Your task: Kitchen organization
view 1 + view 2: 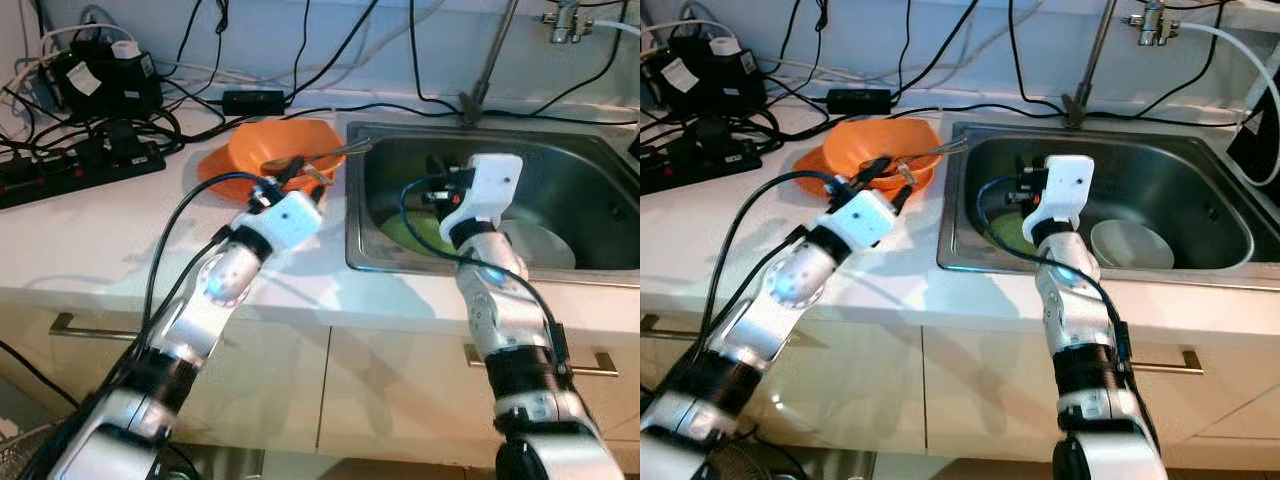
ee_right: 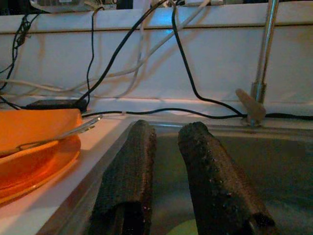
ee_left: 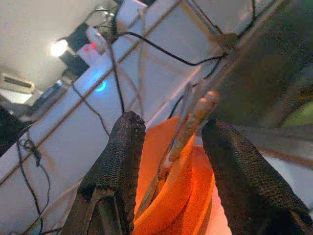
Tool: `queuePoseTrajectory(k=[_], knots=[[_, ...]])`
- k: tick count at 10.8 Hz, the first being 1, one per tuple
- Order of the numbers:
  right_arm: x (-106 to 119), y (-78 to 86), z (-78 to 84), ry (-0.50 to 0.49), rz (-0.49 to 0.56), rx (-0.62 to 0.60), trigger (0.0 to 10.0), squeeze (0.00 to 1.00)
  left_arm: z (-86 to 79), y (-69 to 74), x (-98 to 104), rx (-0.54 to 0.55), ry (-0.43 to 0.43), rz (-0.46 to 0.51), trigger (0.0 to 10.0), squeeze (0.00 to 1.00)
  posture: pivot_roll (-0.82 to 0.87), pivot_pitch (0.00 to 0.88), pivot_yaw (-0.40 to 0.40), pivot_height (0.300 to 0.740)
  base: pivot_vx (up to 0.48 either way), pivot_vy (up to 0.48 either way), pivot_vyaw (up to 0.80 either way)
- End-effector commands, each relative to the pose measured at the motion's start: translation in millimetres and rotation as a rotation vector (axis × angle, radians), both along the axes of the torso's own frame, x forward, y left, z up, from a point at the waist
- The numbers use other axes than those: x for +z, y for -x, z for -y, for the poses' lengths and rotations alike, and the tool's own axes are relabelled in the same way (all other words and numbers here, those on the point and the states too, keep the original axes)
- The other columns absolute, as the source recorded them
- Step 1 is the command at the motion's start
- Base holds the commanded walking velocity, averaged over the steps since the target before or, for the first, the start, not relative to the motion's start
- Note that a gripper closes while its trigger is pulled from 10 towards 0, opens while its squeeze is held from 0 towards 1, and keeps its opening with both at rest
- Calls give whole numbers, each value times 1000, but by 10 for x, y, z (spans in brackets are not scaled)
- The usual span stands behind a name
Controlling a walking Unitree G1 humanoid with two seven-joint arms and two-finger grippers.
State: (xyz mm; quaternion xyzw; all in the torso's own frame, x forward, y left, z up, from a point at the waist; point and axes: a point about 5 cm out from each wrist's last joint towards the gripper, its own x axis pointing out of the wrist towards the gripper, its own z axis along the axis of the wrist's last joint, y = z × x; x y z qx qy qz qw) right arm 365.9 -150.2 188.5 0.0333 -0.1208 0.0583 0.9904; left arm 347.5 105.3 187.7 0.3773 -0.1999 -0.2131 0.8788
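orange bowl (image 1: 272, 150) on orange plate (image 1: 215, 167), on table just left of sink (image 1: 590, 265) | utensils (image 1: 310, 158) lie in bowl, one handle over sink edge | green plate (image 1: 412, 232) & white bowl (image 1: 540, 245) in sink basin

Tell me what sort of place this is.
Most likely a home kitchen counter: a steel sink with a tap set into a white worktop, an orange bowl holding utensils beside it, and cupboard doors with handles below.
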Motion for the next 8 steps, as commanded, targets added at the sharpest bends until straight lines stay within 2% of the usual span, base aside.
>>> queuePoseTrajectory(k=[1,2,5,6,7,8], knots=[[41,-21,14,4,19,3,10000,0,32,-23,13,-18,-32,7,10000,0,201,0,-22,740,0,0,0],[62,-38,-3,3,26,7,10000,0,46,-71,17,-22,-74,13,10000,0,200,0,-23,740,0,0,0],[84,-73,-40,-3,37,15,10000,0,90,-159,40,-22,-124,39,10000,0,204,0,-27,740,0,0,0],[87,-78,-56,-5,40,19,10000,0,122,-190,63,-19,-121,49,6902,0,201,0,-26,740,0,0,0],[86,-78,-61,-7,41,20,10000,0,131,-204,78,-13,-114,55,0,0,198,0,-25,740,0,0,0],[79,-79,-63,-8,41,19,10000,0,146,-217,90,-11,-102,58,0,0,196,0,-23,740,0,0,0]])
